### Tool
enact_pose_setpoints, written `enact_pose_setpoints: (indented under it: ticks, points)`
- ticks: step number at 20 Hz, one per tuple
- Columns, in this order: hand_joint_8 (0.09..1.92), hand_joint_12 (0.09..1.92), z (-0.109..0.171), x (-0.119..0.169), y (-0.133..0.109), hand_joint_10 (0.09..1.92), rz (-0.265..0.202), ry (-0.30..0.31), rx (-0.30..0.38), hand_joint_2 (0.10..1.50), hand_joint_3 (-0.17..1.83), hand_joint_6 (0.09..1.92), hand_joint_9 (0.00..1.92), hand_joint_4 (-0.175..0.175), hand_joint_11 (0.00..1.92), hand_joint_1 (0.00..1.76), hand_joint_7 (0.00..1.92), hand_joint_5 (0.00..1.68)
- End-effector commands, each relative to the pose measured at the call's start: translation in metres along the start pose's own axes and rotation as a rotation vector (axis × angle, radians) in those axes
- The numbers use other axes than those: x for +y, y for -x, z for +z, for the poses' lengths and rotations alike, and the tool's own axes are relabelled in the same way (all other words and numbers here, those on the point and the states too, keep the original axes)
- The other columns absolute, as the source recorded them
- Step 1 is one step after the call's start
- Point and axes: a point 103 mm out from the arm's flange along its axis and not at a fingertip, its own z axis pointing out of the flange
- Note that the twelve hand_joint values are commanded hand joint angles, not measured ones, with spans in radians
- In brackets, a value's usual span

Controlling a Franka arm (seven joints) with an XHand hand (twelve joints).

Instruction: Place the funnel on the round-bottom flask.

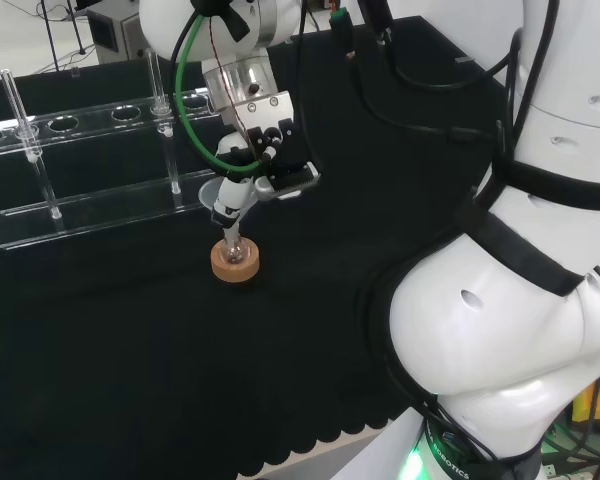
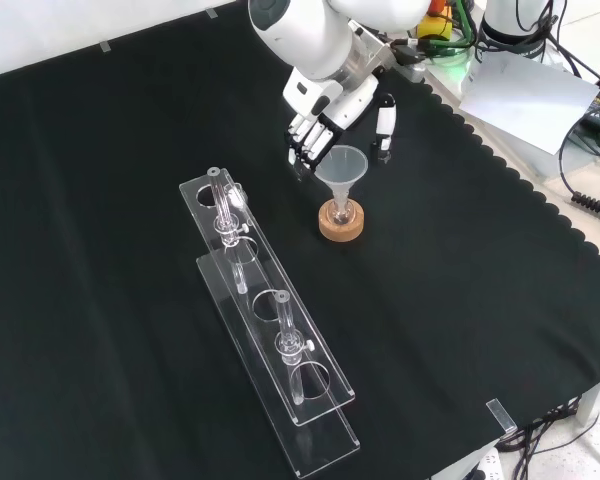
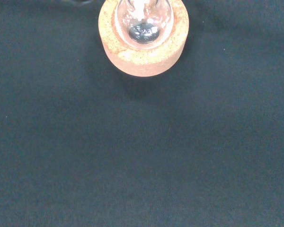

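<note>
Hand (image 2: pixel 325 125) above the clear funnel (image 2: pixel 341 166), fingers open beside the rim on the far side in the front view, thumb (image 2: pixel 385 122) out to the right – whether actually touching the funnel, hard to tell. Funnel upright, stem down in the neck of the round-bottom flask (image 2: pixel 341 212). Flask seated in a cork ring (image 2: pixel 340 229) on the black cloth (image 2: pixel 460 300). Left of it in the front view – a clear acrylic rack (image 2: pixel 270 340) with glass tubes (image 2: pixel 220 205).
</note>
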Motion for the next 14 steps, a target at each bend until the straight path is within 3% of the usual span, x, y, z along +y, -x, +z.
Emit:
enact_pose_setpoints:
  ticks: [1, 4, 5, 7, 9, 14]
  points:
    - [0.09, 1.2, -0.002, -0.005, -0.001, 0.44, 0.028, 0.022, -0.005, 0.91, -0.17, 0.09, 0.0, -0.09, 0.0, 0.72, 0.0, 0.05]
    - [0.09, 1.17, -0.01, -0.011, 0.003, 0.35, 0.013, 0.096, -0.009, 0.9, -0.17, 0.09, 0.0, -0.09, 0.0, 0.71, 0.0, 0.04]
    - [0.09, 1.18, -0.014, -0.013, 0.005, 0.38, 0.003, 0.147, -0.011, 0.9, -0.17, 0.09, 0.0, -0.091, 0.0, 0.71, 0.0, 0.04]
    - [0.09, 1.25, -0.021, -0.018, 0.013, 0.56, -0.009, 0.225, 0.003, 0.9, -0.17, 0.09, 0.0, -0.092, 0.0, 0.7, 0.03, 0.08]
    - [0.09, 1.35, -0.028, -0.021, 0.023, 0.71, -0.013, 0.258, 0.009, 0.91, -0.17, 0.09, 0.07, -0.09, 0.0, 0.7, 0.11, 0.15]
    - [0.5, 1.44, -0.04, -0.021, 0.052, 0.77, -0.003, 0.297, 0.039, 0.93, -0.17, 0.09, 0.15, -0.088, 0.0, 0.71, 0.02, 0.22]
